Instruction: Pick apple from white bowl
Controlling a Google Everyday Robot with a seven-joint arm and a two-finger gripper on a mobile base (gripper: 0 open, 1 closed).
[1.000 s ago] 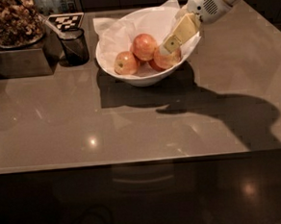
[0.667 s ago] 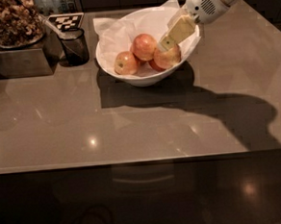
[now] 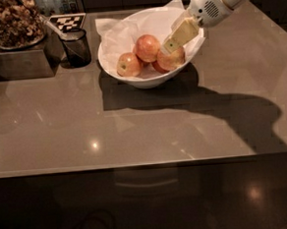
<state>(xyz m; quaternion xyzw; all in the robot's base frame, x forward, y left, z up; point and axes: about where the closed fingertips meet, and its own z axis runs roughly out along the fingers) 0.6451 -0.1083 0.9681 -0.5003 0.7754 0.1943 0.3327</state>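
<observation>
The white bowl (image 3: pixel 131 80), lined with crumpled white paper, stands at the back middle of the brown counter. It holds four apples. The orange-red apple (image 3: pixel 146 47) lies in the middle. A smaller apple with a yellow-green face (image 3: pixel 128 65) lies to its left, and a darker red apple (image 3: pixel 175 60) to its right. My gripper (image 3: pixel 172 43), pale yellow on a white arm, reaches in from the upper right. It hangs over the bowl, just above the darker apple and right beside the orange-red apple. It hides part of the darker apple.
A small dark mesh cup (image 3: pixel 76 46) stands left of the bowl. A tray of nuts (image 3: pixel 10 22) sits on a dark box (image 3: pixel 17 63) at the far left. A checkered marker (image 3: pixel 67 22) lies behind the cup. The counter's front edge (image 3: pixel 137 163) runs across the middle.
My gripper has stayed about where it was over the bowl. The four apples have stayed in place.
</observation>
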